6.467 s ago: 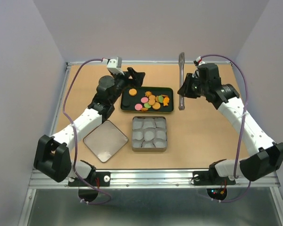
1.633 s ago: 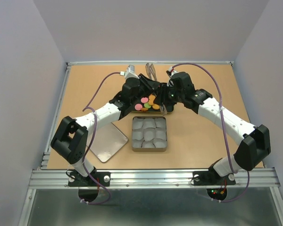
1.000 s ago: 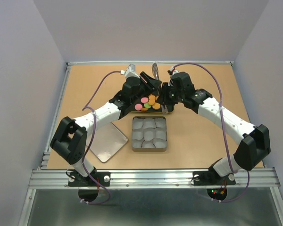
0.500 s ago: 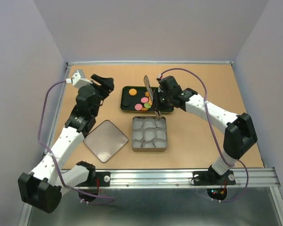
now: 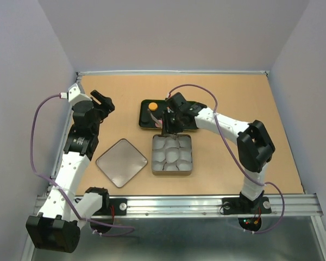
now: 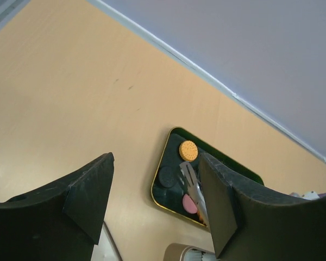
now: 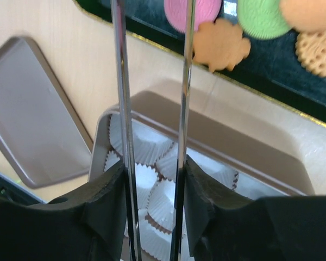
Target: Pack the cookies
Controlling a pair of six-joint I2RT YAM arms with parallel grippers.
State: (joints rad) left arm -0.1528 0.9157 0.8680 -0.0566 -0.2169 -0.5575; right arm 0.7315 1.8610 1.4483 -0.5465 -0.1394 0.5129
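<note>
From above, the left gripper (image 5: 102,101) hangs over bare table (image 5: 233,98) at 9 o'clock of the dark tray (image 5: 143,125), its jaws wide with nothing between them. The right gripper (image 5: 168,120) sits over the tray's middle, clamped on metal tongs (image 5: 163,124). It hides most of the cookies (image 5: 152,107), leaving one orange disc and part of a pink one showing. The tin (image 5: 153,155) of white paper cups (image 5: 172,154) lies at 6 o'clock of the tray, with its lid (image 5: 121,162) at 9 o'clock of the tin. The left wrist view frames the tray (image 6: 173,159) between the spread, empty fingers (image 6: 92,190), with orange, black and pink cookies (image 6: 188,150) beside the tongs (image 6: 191,179). In the right wrist view the fingers (image 7: 106,201) press both arms of the tongs (image 7: 121,98), which stand slightly apart and hold nothing. Past them at 12 o'clock, pink, green and orange cookies (image 7: 221,46) rest on the tray (image 7: 271,81). The paper cups (image 7: 146,149) fill the tin (image 7: 244,147) below.
</note>
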